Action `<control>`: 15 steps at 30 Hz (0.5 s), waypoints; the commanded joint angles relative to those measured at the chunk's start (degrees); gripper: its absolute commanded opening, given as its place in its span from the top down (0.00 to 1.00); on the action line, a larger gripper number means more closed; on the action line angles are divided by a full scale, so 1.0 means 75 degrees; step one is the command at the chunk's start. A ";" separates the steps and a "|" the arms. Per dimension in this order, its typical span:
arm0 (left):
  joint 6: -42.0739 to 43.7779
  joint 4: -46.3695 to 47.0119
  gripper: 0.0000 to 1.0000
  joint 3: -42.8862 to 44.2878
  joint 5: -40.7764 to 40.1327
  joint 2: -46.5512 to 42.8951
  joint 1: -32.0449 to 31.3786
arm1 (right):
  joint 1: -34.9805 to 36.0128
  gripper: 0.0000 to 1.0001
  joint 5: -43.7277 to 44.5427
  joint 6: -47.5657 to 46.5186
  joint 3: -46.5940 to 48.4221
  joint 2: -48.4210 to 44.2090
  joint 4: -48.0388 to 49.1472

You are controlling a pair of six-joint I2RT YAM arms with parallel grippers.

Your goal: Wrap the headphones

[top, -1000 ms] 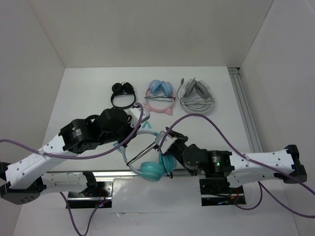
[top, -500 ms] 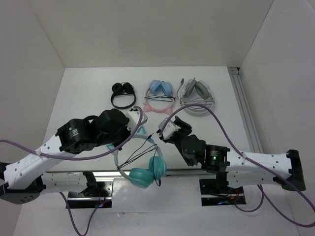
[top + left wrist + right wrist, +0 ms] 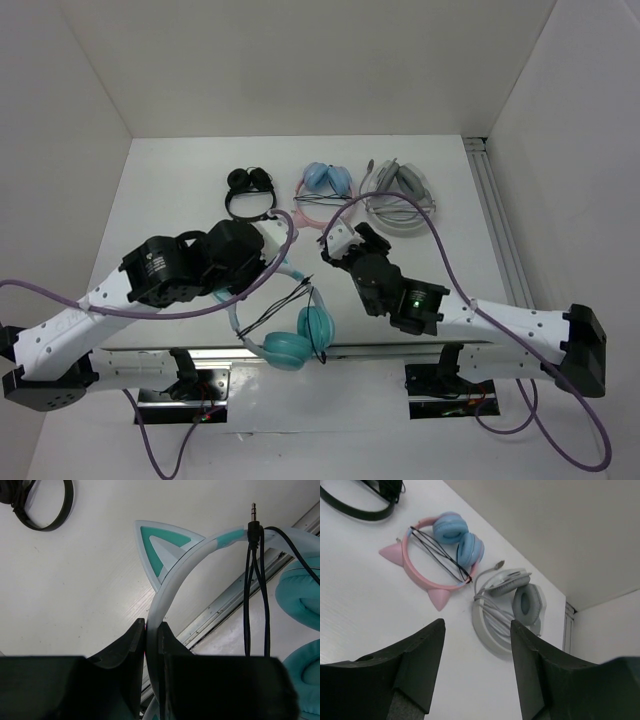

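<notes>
At the near edge of the desk [image 3: 170,200], between the two arms, the headphones [image 3: 300,338] are gripped by their pale headband [image 3: 185,570]. The left jaws are closed tight on that band, just below one teal cat ear [image 3: 162,545]. The two teal cups [image 3: 287,350] lie nearest, over the metal rail [image 3: 225,605] along the desk's near side; whether they rest on it cannot be told. The thin black cable [image 3: 255,580] is draped over the band beside the cups, its strands hanging down and its plug [image 3: 253,510] poking up past the band.

The right jaws stand wide apart and hold nothing, poised above the desk just right of the headphones. Farther back, a black pair [image 3: 250,195], a pink cat-ear pair [image 3: 451,528] and a grey-white pair [image 3: 525,602] lie in a row, left to right.
</notes>
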 commanded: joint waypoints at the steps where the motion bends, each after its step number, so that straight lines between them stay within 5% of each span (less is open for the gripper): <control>1: -0.0348 0.0425 1.00 -0.0006 -0.0115 -0.0082 -0.0020 | -0.0254 0.37 0.0078 0.0663 0.0492 0.0411 0.0164; 7: -0.0852 0.1383 1.00 -0.0685 -0.0302 -0.0422 0.0729 | -0.1063 0.25 -0.0284 0.2935 0.1277 0.0366 -0.0668; 15: -0.1296 0.2652 1.00 -0.1682 -0.0618 -0.0950 0.2135 | -0.1228 0.23 -0.0109 0.3735 0.1430 -0.0617 -0.1442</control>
